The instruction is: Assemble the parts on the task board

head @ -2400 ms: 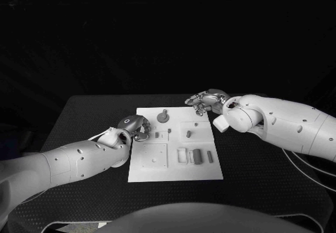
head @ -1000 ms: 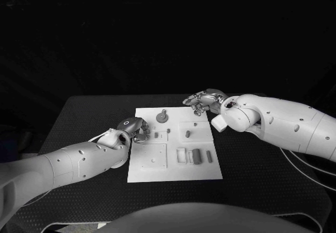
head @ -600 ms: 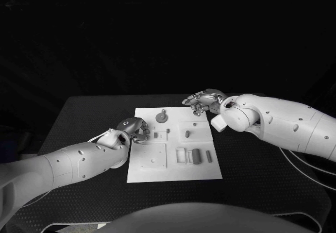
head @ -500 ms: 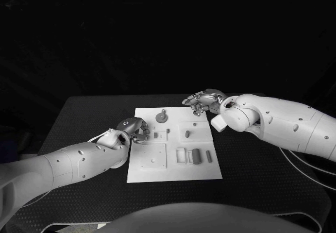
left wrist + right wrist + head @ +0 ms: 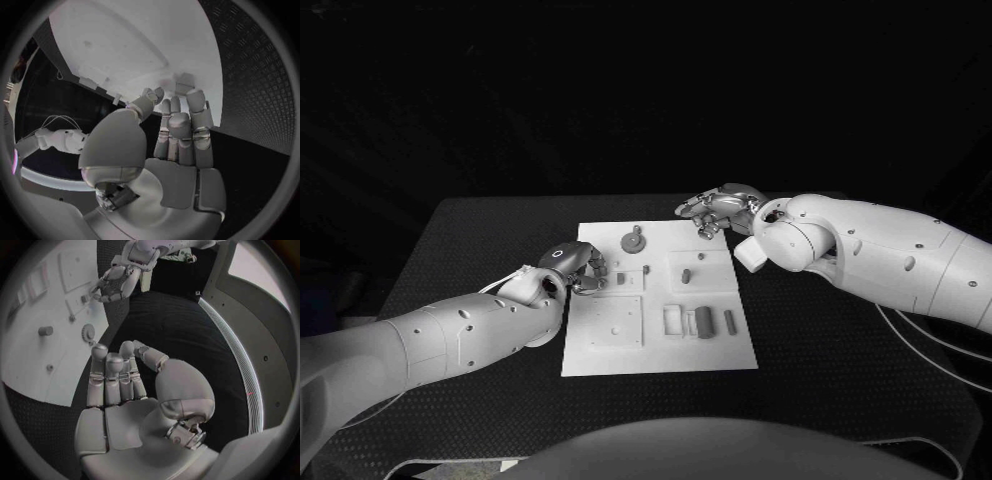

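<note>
Starting nearest: a white open frame, a grey cylinder and a small grey peg lay side by side in the near right part of the flat white rectangular task board (image 5: 661,355), beside a square raised panel (image 5: 617,322) on its near left. Farther in, reached the silver many-fingered left hand (image 5: 577,268) at the board's left edge, fingers curled together, tips touching or just short of a small part (image 5: 622,268) there. Could not tell from either the head or the left wrist view whether anything was actually pinched; the fingers (image 5: 178,122) lay curled and close together with the thumb bent across toward them. Judged the step as seating or picking a small piece at the left-middle of the board. Best done slowly: keep the tips square over the piece, press straight down, avoid dragging the board sideways. Beyond, a grey round disc with a stem (image 5: 635,240) lay on the far part. Farthest, hovered the silver right hand (image 5: 714,212) over the board's far right corner, fingers loosely curled, seemingly holding nothing.
</note>
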